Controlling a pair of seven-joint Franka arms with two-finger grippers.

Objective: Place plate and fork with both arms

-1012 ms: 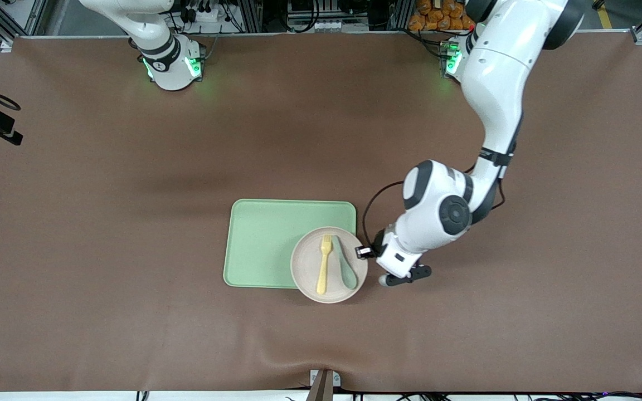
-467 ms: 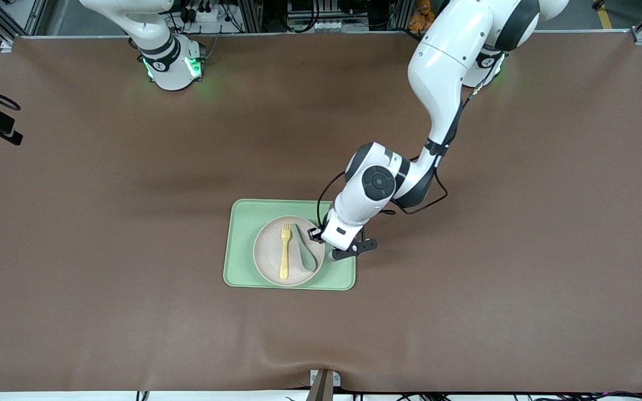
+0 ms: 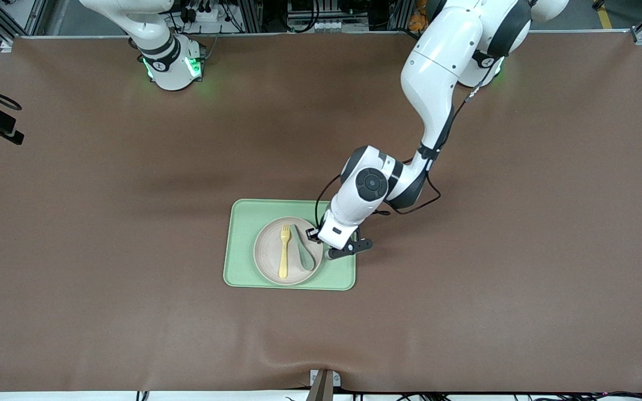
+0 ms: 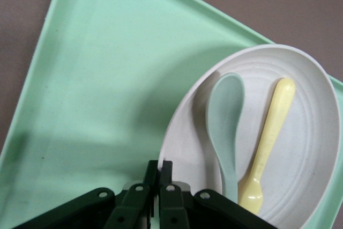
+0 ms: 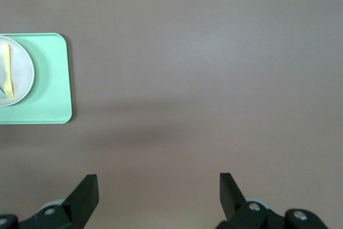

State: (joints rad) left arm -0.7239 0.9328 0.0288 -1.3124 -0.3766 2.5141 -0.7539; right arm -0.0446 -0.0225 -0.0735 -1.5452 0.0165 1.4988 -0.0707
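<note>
The pale plate lies within the green tray, about in the middle. On it lie the yellow fork and a grey-green spoon, side by side. My left gripper is shut on the plate's rim, at the side toward the left arm. The left wrist view shows its fingertips pinching the rim of the plate, with the fork and spoon close by. I cannot tell whether the plate rests fully on the tray. My right gripper hangs open, high over bare table.
The brown mat covers the whole table. The right arm's base stands at the table's far edge, and the arm waits. The right wrist view shows the tray and plate from afar.
My left gripper has carried the plate, with fork and spoon on it, from the tray's edge at the left arm's end to inside the tray. Over the last half second it barely shifted.
</note>
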